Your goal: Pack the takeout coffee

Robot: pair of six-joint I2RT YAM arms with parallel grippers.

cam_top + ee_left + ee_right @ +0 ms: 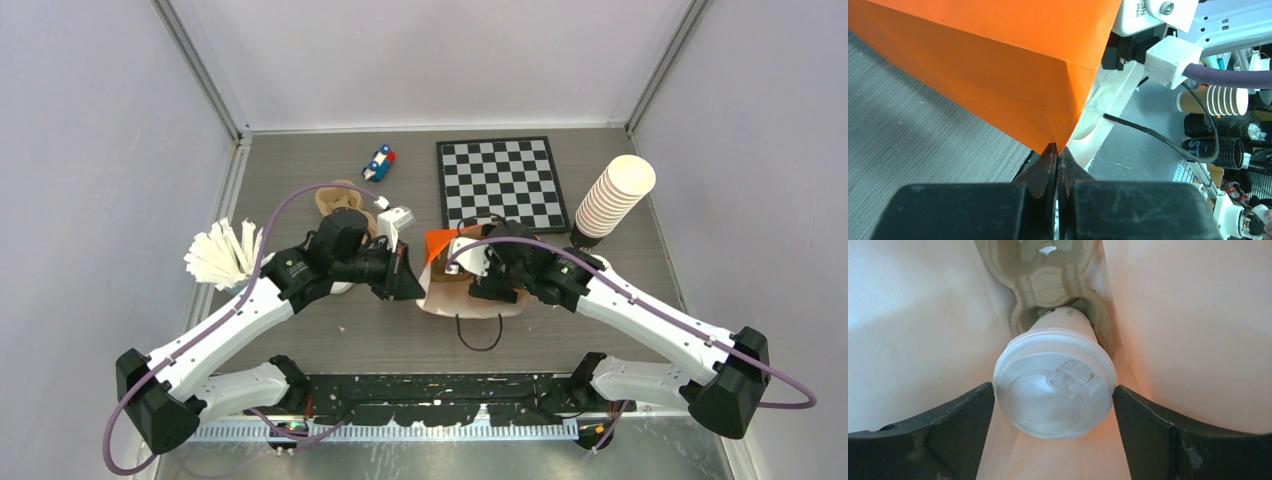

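A: Right gripper (pixel 1053 396) first. How do the jaws stand?
B: Spread wide, one finger on either side of the takeout coffee (pixel 1055 372), level with its sip lid. The pads are right at the lid's rim. Touching or just clear, can't tell. Reads as open, not a squeeze.
A: And the cup itself?
B: Inside the orange paper bag (pixel 998 70), base seated in a well of a moulded cup carrier (pixel 1048 280), lid facing the wrist camera. Pale bag walls close in on both sides.
A: Left gripper (pixel 1057 167)?
B: Clamped shut on a folded corner of the bag, paper pinched between the tips. From above, that arm meets the bag from its left. The right arm reaches into the mouth from the other side.
A: Around them?
B: The bag sits mid-way across the table (pixel 380 335), black handle loop trailing toward the arm bases. Stack of lidless cups (pixel 612 200) at far right, well apart, no part of this.
A: Progress?
B: My judgement: the main work is done, with the coffee in the carrier and the carrier in the bag. What's left is for the right gripper to back out without tipping the cup and the left to let the corner go. Bag upright or lying over, can't say.
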